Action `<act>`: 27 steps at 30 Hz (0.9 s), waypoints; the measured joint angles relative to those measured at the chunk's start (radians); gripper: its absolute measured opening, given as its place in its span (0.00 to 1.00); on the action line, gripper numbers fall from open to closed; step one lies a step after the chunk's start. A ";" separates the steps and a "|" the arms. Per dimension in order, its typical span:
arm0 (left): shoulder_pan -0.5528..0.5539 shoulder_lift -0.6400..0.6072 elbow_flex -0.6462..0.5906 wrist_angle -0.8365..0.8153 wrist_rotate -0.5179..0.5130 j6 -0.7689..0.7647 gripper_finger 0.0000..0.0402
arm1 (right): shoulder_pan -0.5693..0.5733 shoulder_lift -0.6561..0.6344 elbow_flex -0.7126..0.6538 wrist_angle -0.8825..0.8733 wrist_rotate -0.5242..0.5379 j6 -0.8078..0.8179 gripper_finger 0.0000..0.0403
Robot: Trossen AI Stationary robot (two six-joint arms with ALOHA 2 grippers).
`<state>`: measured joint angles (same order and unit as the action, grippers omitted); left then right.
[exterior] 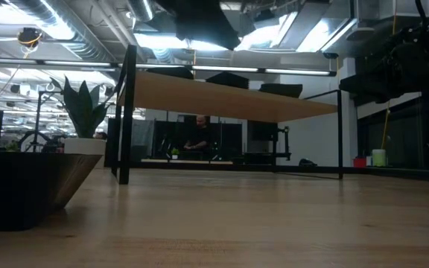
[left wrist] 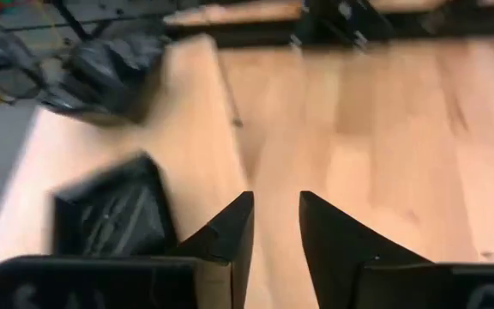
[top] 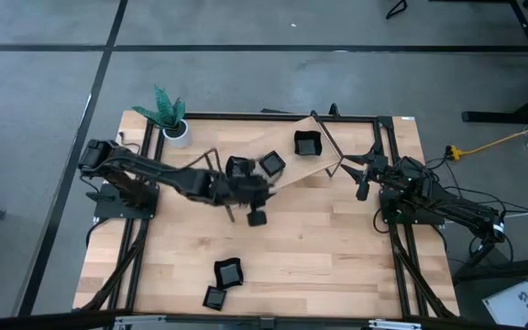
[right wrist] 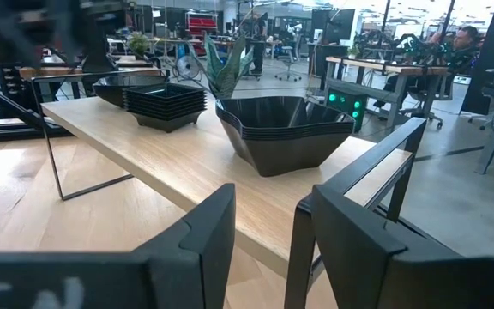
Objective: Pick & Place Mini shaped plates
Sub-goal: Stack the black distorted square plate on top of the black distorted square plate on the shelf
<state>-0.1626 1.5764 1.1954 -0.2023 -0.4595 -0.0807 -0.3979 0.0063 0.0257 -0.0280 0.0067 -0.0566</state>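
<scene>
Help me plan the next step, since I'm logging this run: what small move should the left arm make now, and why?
Probably pull back off the shelf and swing toward a loose plate on the table. The left gripper is open and empty, a stack of plates sits just beside it, and the right gripper waits open.

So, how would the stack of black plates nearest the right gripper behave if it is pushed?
The stack of black plates looks glossy and hard, so probably stiff and slippery. Nested plates may shift apart. It sits close to the raised shelf edge, so a push could perhaps tip it off.
</scene>
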 joint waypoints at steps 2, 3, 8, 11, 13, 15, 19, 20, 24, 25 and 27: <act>-0.039 0.000 0.000 -0.048 -0.003 -0.002 0.23 | 0.000 0.000 0.000 0.000 0.000 0.000 0.38; -0.058 0.000 0.000 -0.077 -0.003 -0.010 0.23 | 0.000 0.000 0.000 0.000 0.000 0.000 0.38; -0.145 0.000 0.000 -0.197 -0.003 -0.096 0.23 | 0.000 0.000 0.000 0.000 0.000 0.000 0.38; -0.190 0.000 0.000 -0.256 0.015 -0.150 0.23 | 0.000 0.000 0.000 0.000 0.000 0.000 0.38; -0.214 0.000 0.000 -0.293 0.042 -0.192 0.23 | 0.000 0.000 0.000 0.000 0.000 0.000 0.38; -0.237 0.000 0.000 -0.317 0.079 -0.227 0.23 | 0.000 0.000 0.000 0.000 0.000 0.000 0.38; -0.270 0.001 0.000 -0.329 0.152 -0.241 0.23 | 0.000 0.000 0.000 0.000 0.000 0.000 0.38; -0.278 0.001 0.000 -0.329 0.167 -0.250 0.23 | 0.000 0.000 0.000 0.000 0.000 0.000 0.38; -0.312 0.001 0.000 -0.356 0.221 -0.323 0.23 | 0.000 0.000 0.000 0.000 0.000 0.000 0.38; -0.324 0.001 -0.001 -0.370 0.227 -0.351 0.23 | 0.000 0.000 0.000 0.000 0.000 0.000 0.38; -0.345 0.006 -0.009 -0.389 0.229 -0.413 0.23 | 0.000 0.000 0.000 0.000 0.000 0.000 0.38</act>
<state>-0.5080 1.5823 1.1866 -0.5912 -0.2302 -0.4934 -0.3977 0.0062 0.0257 -0.0280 0.0067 -0.0568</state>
